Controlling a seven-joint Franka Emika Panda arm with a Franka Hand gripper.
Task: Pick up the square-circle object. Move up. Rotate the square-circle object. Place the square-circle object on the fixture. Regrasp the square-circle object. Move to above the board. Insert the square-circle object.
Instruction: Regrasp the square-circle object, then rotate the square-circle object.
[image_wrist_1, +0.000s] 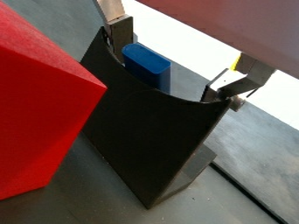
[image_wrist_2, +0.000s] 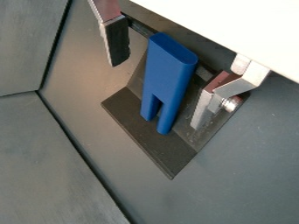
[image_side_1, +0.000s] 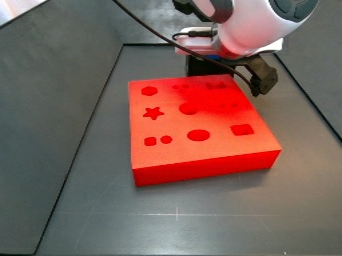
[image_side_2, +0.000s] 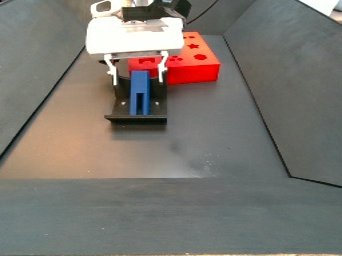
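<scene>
The blue square-circle object (image_wrist_2: 167, 83) rests on the dark fixture (image_wrist_2: 146, 140), leaning against its upright wall (image_wrist_1: 152, 131). It also shows in a wrist view (image_wrist_1: 146, 63) and in a side view (image_side_2: 140, 90). My gripper (image_wrist_2: 162, 72) is open and straddles the object's upper end. One finger (image_wrist_2: 114, 39) stands clear of it and the other finger (image_wrist_2: 208, 105) is close beside it. The red board (image_side_1: 201, 125) lies right next to the fixture (image_side_2: 138, 112). In a side view the gripper (image_side_1: 254, 75) and arm hide the object.
The board's red corner (image_wrist_1: 35, 114) rises close beside the fixture. Dark sloping walls (image_side_2: 267, 90) enclose the grey floor (image_side_2: 174, 150) on both sides. A black cable (image_side_1: 147, 25) runs behind the arm.
</scene>
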